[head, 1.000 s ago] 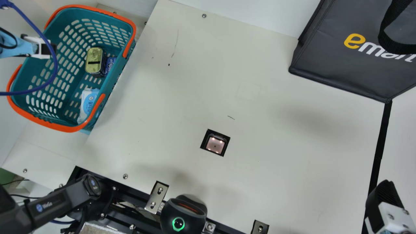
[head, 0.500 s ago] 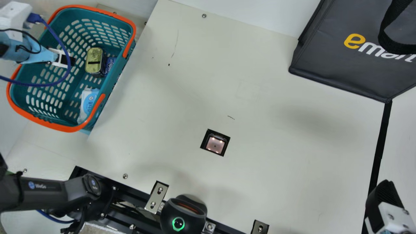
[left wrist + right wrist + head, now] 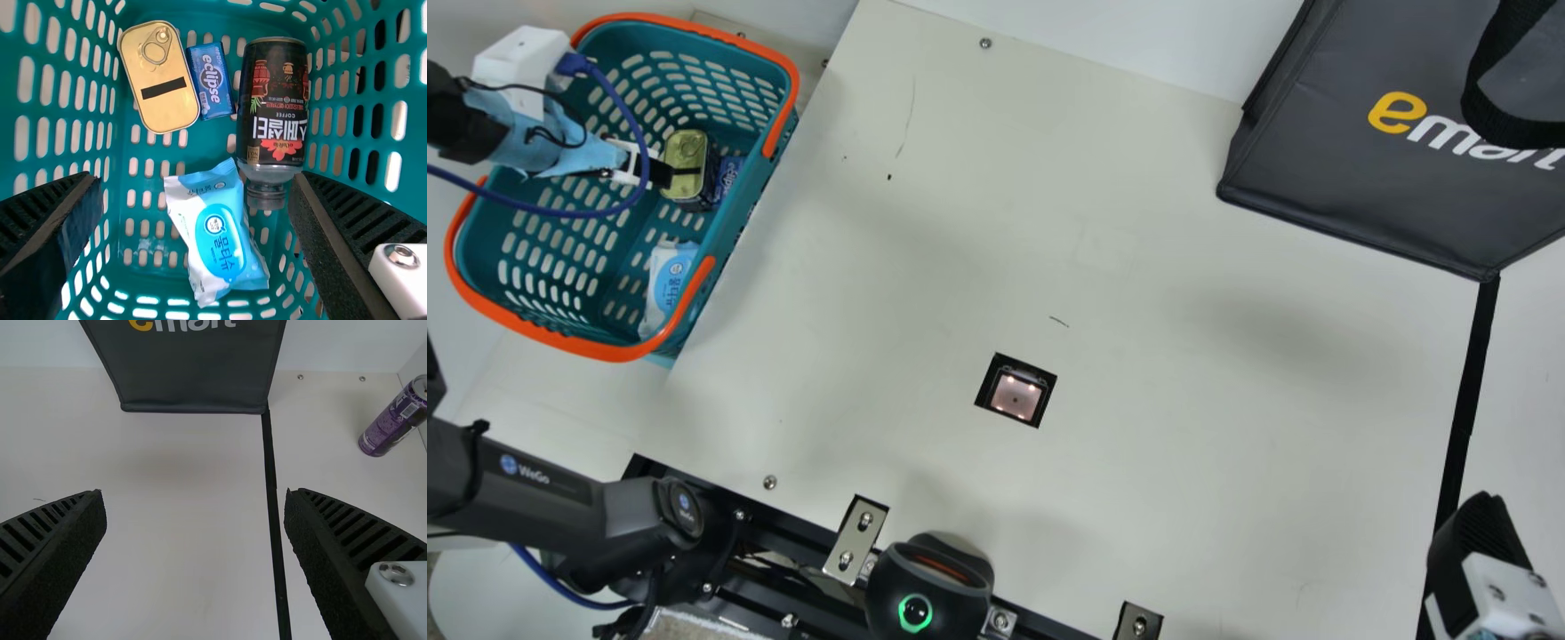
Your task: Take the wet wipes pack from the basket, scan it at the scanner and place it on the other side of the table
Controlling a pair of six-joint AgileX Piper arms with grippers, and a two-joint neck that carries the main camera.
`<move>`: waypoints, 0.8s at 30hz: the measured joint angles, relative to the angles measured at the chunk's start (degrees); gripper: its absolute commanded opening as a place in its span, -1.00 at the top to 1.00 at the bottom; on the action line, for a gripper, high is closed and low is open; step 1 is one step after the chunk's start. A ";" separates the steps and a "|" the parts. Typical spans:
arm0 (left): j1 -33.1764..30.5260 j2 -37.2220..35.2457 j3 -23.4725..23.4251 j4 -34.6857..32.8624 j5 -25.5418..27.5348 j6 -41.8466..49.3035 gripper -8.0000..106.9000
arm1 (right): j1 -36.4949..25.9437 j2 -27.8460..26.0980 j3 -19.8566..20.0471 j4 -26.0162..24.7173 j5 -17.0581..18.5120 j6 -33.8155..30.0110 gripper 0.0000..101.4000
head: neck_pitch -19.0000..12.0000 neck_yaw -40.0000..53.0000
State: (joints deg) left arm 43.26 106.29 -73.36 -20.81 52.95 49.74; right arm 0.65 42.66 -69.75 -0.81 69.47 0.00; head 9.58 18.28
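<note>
Over the teal basket point(image 3: 769, 133) in the main view is my left gripper point(image 3: 660, 171), near the gold tin. Its wrist view shows the left gripper point(image 3: 193, 230) open above the basket's inside, with the white and blue wet wipes pack point(image 3: 219, 233) lying on the bottom between and below the fingers, untouched. The wet wipes pack point(image 3: 667, 283) is by the basket's near right wall in the main view. The scanner point(image 3: 1016, 396) is a lit square set into the table. My right gripper point(image 3: 1480, 542) stands at the lower right; in its wrist view the right gripper point(image 3: 193, 547) is open and holds nothing.
Beside the pack lie a gold tin point(image 3: 160, 77), a small blue packet point(image 3: 210, 80) and a dark coffee bottle point(image 3: 273, 107). A dark bag point(image 3: 1387, 151) stands at the back right, a purple can point(image 3: 393, 420) beyond the black strip point(image 3: 272, 500). A black device point(image 3: 929, 587) sits at the front edge.
My left arm has moved rightward in the main view, from the basket's left rim to over its inside near the tin. The right arm has kept still.
</note>
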 measured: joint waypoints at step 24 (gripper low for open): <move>-1.27 5.60 2.14 5.89 0.56 -2.04 -0.71 | 0.00 0.00 0.00 0.00 0.05 0.00 -0.87 | 0.00 0.00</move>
State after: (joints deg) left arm 41.99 111.89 -71.21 -14.92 53.51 47.69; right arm 0.65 42.66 -69.75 -0.81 69.52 0.00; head 9.58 18.28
